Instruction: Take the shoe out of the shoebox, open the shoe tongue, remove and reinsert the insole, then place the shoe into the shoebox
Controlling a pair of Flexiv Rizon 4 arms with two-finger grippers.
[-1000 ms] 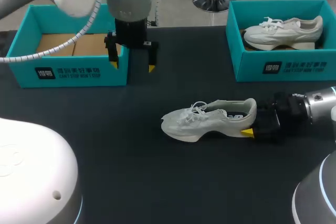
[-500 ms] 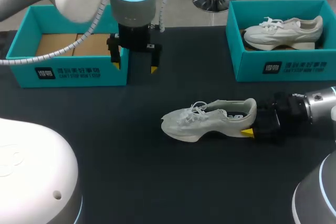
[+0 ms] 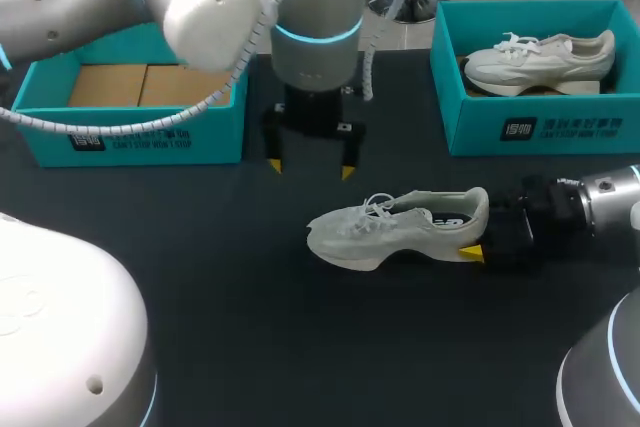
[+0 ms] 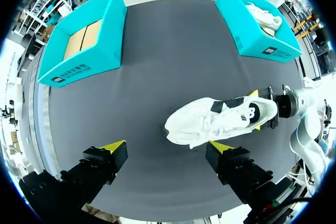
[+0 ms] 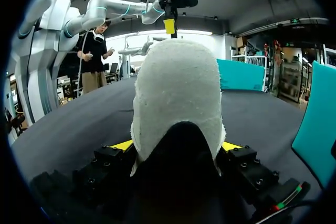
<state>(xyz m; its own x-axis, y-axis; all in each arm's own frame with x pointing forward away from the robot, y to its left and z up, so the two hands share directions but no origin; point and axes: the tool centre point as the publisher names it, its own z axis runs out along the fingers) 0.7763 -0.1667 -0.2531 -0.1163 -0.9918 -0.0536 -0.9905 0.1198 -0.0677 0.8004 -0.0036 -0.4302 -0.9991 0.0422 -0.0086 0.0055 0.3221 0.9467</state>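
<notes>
A pale grey-white shoe stands upright on the black table, toe pointing left. My right gripper comes in from the right and is shut on the heel, with a yellow tip pressed against each side. My left gripper hangs open just behind the shoe's toe end, holding nothing. From the left wrist view the shoe lies ahead of the open left gripper, nearer one finger, with the right gripper at its heel.
A teal shoebox with a bare cardboard floor stands at the back left. A second teal shoebox at the back right holds another white shoe. Bare black table lies in front of the shoe.
My left arm has swung right and back toward me, from the left shoebox's front corner to just behind the shoe. The right gripper and the shoe have not moved.
</notes>
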